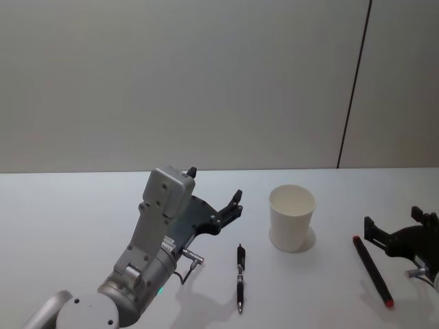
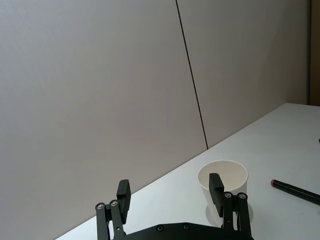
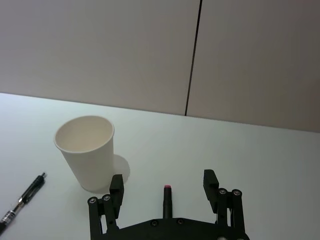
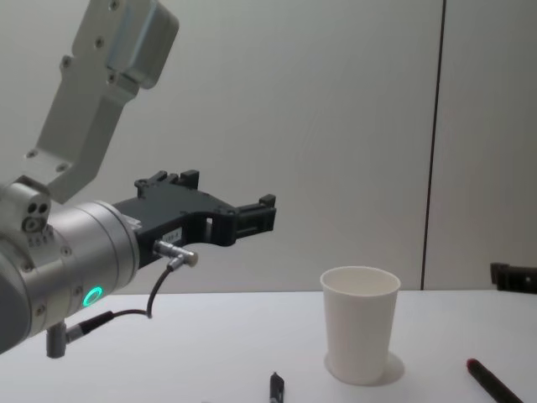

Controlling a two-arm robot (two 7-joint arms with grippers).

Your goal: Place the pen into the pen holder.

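PEN TASK NOT YET BEGUN: The cup (image 1: pixel 291 218) stands upright and empty on the table (image 1: pixel 82 205), with 2 pens lying flat nearby. The black pen (image 1: pixel 241 267) lies to the cup's left and the red-tipped pen (image 1: pixel 372 271) to its right, and neither touches it. The left gripper (image 1: pixel 215 186), spread wide and holding nothing, hangs above the table just left of the black pen, pointing toward the cup. The right gripper (image 1: pixel 392 223), also wide and empty, sits low just beside the red-tipped pen. Grasp, lift and drop all appear to remain. Nothing blocks either route, though a careless reach could tip the light cup.
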